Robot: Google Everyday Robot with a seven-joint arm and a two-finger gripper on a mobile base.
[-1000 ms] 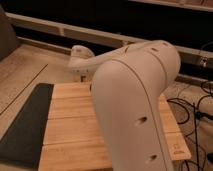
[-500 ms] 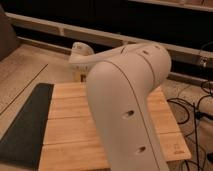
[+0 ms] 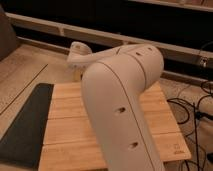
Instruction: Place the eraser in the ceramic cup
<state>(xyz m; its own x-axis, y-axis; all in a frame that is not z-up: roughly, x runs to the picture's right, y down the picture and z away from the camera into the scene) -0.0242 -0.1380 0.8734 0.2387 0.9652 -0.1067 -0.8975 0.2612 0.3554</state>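
Likely still the approach step, though hard to judge: neither eraser nor cup in view, both possibly hidden behind the arm (image 3: 122, 110). Next move calls for finding the eraser and lining up above it. Bulky white arm rising from bottom centre, bent at an elbow upper right, forearm reaching back left over the far edge of the wooden table (image 3: 65, 135). Gripper out of sight past the wrist (image 3: 79, 52); its state impossible to tell. Dark mat (image 3: 25, 125) at left

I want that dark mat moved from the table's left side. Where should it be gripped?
Probably pinch the dark mat by its right long edge, coming from above the wooden table: it lies flat, so only an edge offers grip. The gripper is hidden beyond the arm.
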